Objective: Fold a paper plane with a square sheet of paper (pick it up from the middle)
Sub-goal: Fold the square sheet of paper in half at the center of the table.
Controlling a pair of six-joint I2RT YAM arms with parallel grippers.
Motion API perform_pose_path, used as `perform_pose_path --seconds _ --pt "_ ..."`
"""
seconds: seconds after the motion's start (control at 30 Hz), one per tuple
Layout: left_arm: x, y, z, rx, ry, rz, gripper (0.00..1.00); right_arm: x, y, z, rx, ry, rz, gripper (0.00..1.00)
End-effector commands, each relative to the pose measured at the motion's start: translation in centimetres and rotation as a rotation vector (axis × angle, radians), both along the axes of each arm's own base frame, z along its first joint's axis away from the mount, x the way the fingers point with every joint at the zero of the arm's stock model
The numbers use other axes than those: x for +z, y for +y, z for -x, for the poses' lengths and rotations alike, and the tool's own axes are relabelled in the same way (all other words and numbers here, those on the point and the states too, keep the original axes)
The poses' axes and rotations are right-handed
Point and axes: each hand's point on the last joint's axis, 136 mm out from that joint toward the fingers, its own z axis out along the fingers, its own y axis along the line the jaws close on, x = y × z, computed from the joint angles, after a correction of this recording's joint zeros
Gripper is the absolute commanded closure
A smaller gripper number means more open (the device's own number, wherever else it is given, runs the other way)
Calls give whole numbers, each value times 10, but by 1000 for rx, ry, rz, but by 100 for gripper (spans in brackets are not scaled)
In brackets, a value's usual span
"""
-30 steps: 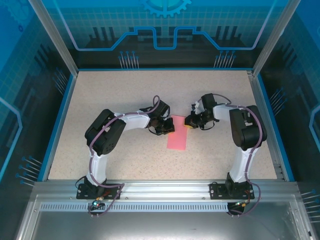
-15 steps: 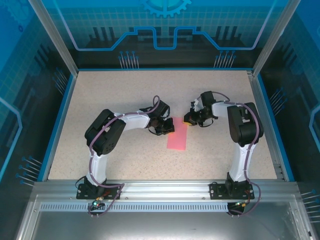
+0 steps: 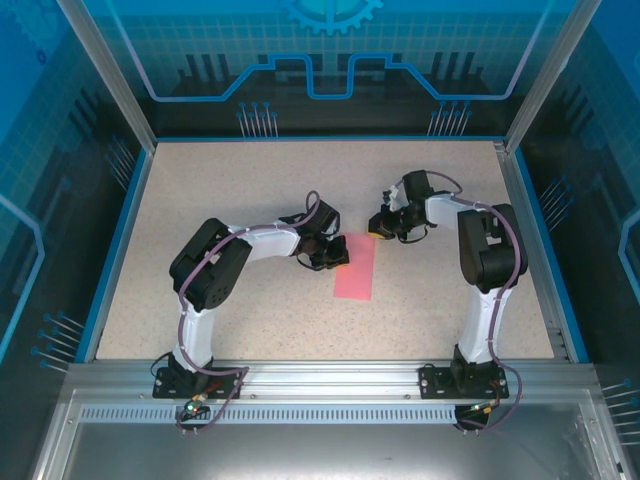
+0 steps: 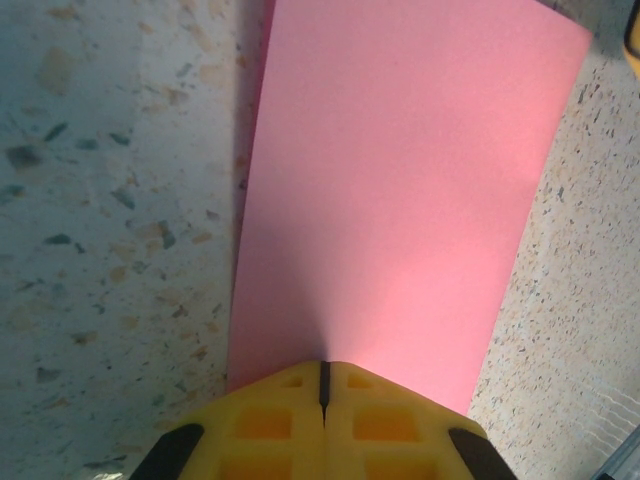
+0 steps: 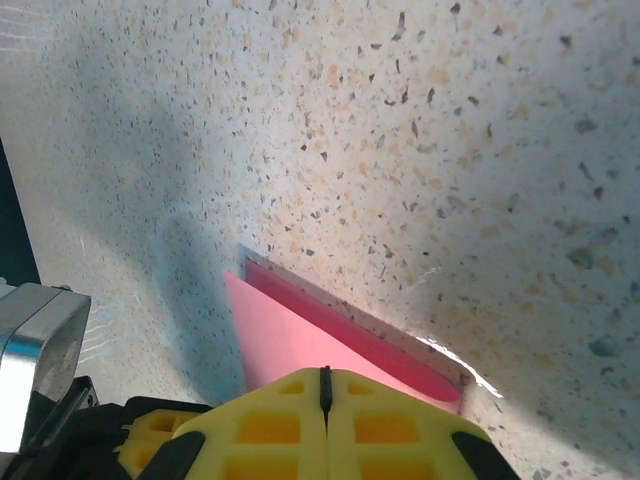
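The square sheet of paper [image 3: 355,275] lies flat on the table [image 3: 230,190] as a narrow pink strip, longer than it is wide. From the right wrist, two stacked layers show along its edge, one slightly offset from the other, so I judge the first fold, the centre crease, to be made. The left gripper [image 4: 323,375] has its yellow jaws shut tight together, with nothing visibly pinched between them. The paper starts right at its tips and runs away in front of it, and one long edge is lifted enough to cast a thin shadow on the left. The right gripper [image 5: 323,380] is likewise closed with no gap, and the layered corner of the strip sits just ahead of and below its tips. Whether either set of tips presses on the paper or merely hangs just above it cannot be told from these angles. No triangular corner folds show anywhere on the strip, and it has no pointed nose. By that reading the job is at an early stage: the nose corners, the narrowing folds and the wings remain to be made.
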Motion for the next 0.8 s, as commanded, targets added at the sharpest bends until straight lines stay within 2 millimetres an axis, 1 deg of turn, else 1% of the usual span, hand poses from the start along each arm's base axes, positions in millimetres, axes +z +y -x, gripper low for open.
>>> perform_pose_path --seconds 0.0,0.13,0.23,0.3,0.47,0.57,0.67,0.77 --pt "-32 23 27 -11 104 -135 100 -18 -11 2 -15 56 32 95" --pt "-33 24 27 -11 104 -139 100 -39 -16 8 -25 107 62 95" --pt "-33 24 27 -10 105 -136 100 -41 -17 7 -30 117 60 95" --pt "-33 24 28 -10 108 -137 100 -32 -16 4 -28 107 48 95" --pt "-34 25 28 -11 107 -140 100 6 -11 -9 -20 36 4 95" --pt "-33 24 27 -9 105 -138 100 12 -9 -13 -12 25 -3 95" --pt "-33 24 27 -9 105 -139 100 2 -9 -10 -12 53 2 94" --pt "-33 24 28 -8 107 -139 100 -15 -13 -4 -15 100 26 95"
